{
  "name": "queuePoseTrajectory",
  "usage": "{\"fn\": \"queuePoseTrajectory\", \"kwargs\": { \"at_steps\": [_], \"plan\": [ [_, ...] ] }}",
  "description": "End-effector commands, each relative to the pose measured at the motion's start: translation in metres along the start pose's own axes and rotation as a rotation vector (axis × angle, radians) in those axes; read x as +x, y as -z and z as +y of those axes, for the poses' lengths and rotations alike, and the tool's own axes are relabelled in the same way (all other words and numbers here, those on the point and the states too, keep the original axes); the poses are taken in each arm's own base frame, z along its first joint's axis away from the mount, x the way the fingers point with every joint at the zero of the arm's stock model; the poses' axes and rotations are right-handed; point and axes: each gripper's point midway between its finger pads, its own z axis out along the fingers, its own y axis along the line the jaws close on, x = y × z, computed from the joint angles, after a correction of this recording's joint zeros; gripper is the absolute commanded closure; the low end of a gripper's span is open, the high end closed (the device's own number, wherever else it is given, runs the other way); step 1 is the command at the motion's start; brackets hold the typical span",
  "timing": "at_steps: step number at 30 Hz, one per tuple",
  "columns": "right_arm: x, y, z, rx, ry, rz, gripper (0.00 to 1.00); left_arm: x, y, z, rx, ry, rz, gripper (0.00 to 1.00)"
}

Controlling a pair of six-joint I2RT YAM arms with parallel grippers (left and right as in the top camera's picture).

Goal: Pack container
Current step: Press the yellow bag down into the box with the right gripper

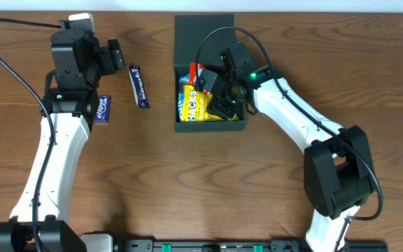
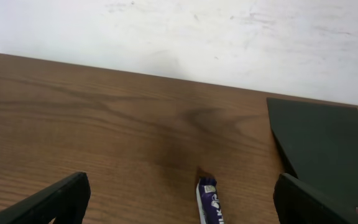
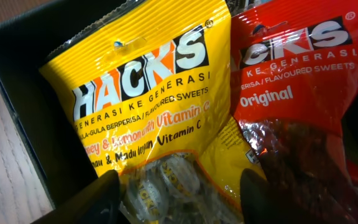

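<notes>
right hand (image 3: 182,200) down in the mouth of the dark teal-green matte square container (image 1: 210,127), fingers (image 3: 102,200) spread, lower end of the yellow glossy HACKS sweet packet (image 3: 148,93) sitting between them; can't tell if the pads touch it

red glossy HACKS "Original" packet (image 3: 291,74) lies just beside the yellow one, overlapping its edge, both inside the box

container wall (image 3: 17,74) close on one side of the hand in the wrist view

overhead: container sits far-centre on the brown wood-grain tabletop (image 1: 187,189), flap lid open and laid back on the far side

left hand (image 1: 115,56) well apart from the container, off to its left, fingers spread with nothing between them

slim purple snack bar (image 1: 139,85) flat on the tabletop between left hand and container

small blue packet (image 1: 103,109) lies beside the left arm
</notes>
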Motion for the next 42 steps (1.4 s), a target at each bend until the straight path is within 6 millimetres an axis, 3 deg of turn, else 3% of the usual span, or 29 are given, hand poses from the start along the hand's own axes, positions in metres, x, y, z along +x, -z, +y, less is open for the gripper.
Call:
{"fn": "queuePoseTrajectory", "kwargs": {
  "at_steps": [1,8,12,19,29,35,42],
  "plan": [
    [0.002,-0.005,0.002,-0.005,0.024,0.007,0.40,-0.015,0.008,0.006,-0.020,-0.014,-0.039,0.05],
    [0.011,-0.020,0.002,-0.020,0.013,0.032,0.43,-0.015,0.008,0.006,-0.020,-0.014,-0.039,0.05],
    [0.020,-0.031,-0.001,-0.011,0.007,0.066,0.52,-0.015,0.008,0.006,-0.021,-0.014,-0.039,0.05],
    [0.014,-0.029,-0.005,0.005,0.014,0.045,0.99,-0.015,0.008,0.006,-0.021,-0.014,-0.039,0.05],
    [-0.008,0.010,-0.007,0.054,0.018,-0.021,0.99,-0.015,0.008,0.006,-0.021,-0.014,-0.039,0.05],
    [0.008,0.013,0.004,0.014,-0.004,0.043,0.98,-0.015,0.008,0.006,-0.021,-0.014,-0.039,0.05],
    [0.025,0.014,-0.005,0.066,-0.015,0.127,0.98,-0.015,0.008,0.006,-0.021,-0.014,-0.038,0.05]
  ]
}}
